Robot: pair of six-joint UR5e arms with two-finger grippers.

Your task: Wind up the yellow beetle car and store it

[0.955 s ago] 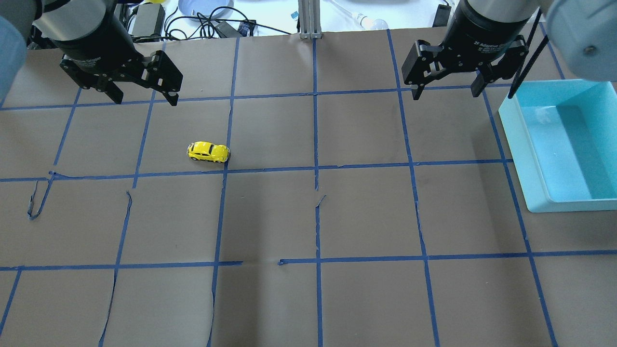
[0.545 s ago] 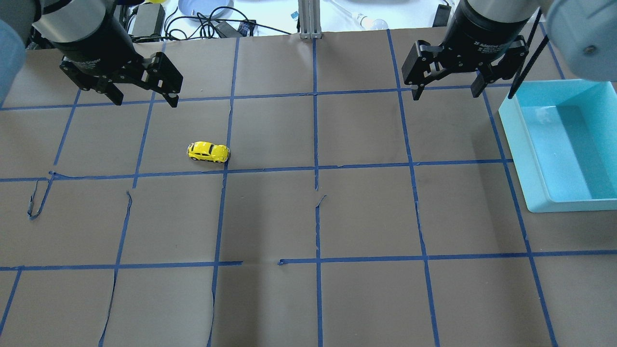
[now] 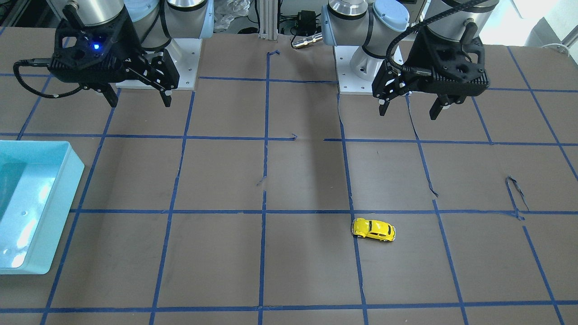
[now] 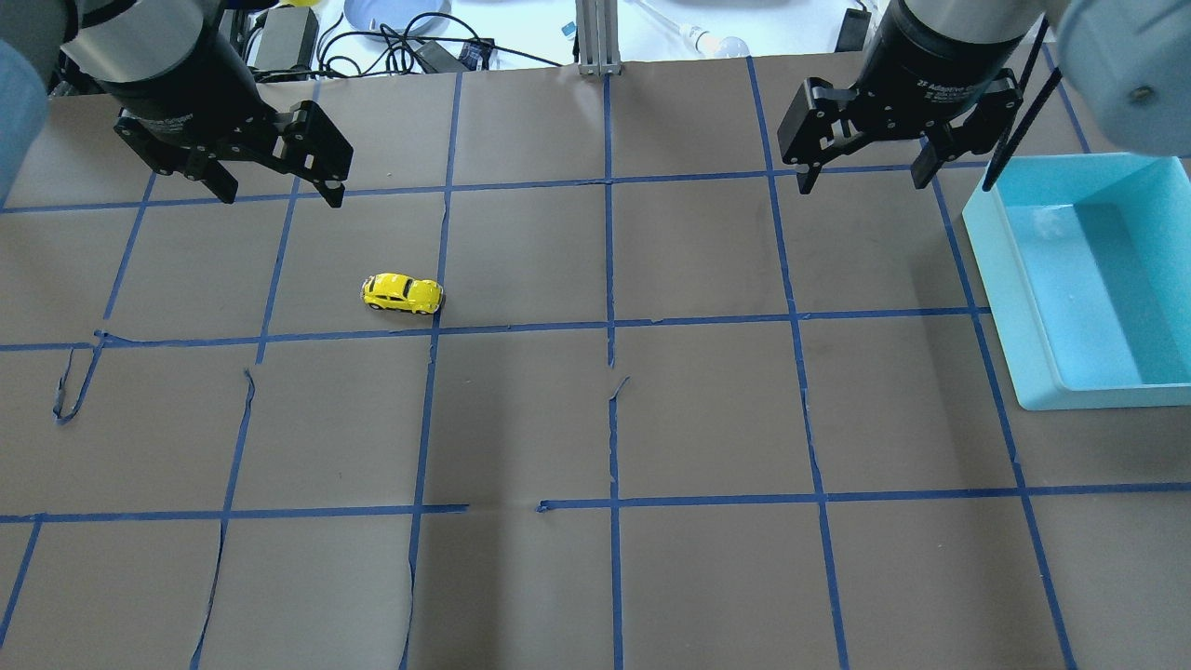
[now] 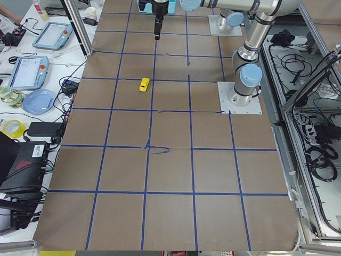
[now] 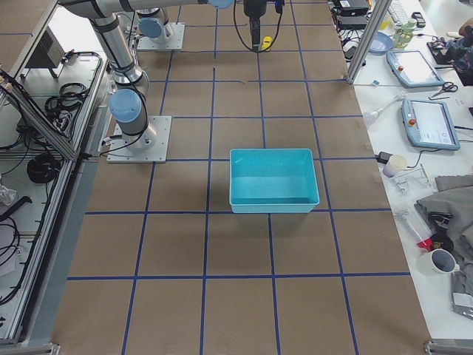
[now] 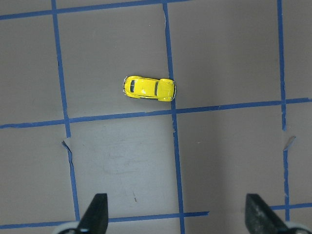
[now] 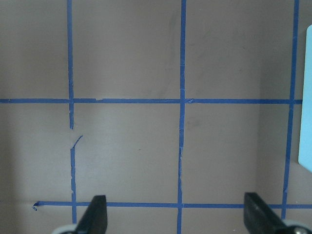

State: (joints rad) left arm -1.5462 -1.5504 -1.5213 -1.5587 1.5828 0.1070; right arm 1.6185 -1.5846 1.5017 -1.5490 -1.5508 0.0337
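Well ahead of the wide-open, empty left end effector sits the yellow beetle car.

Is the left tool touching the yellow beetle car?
Apart. The left wrist view shows a wide gap between the left tool and the yellow beetle car.

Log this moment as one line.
yellow beetle car: on table, untouched | left jaws: open | right jaws: open | blue bin: without car

Robotics lab: teach pendants, cable bundles and a tape-gridded table
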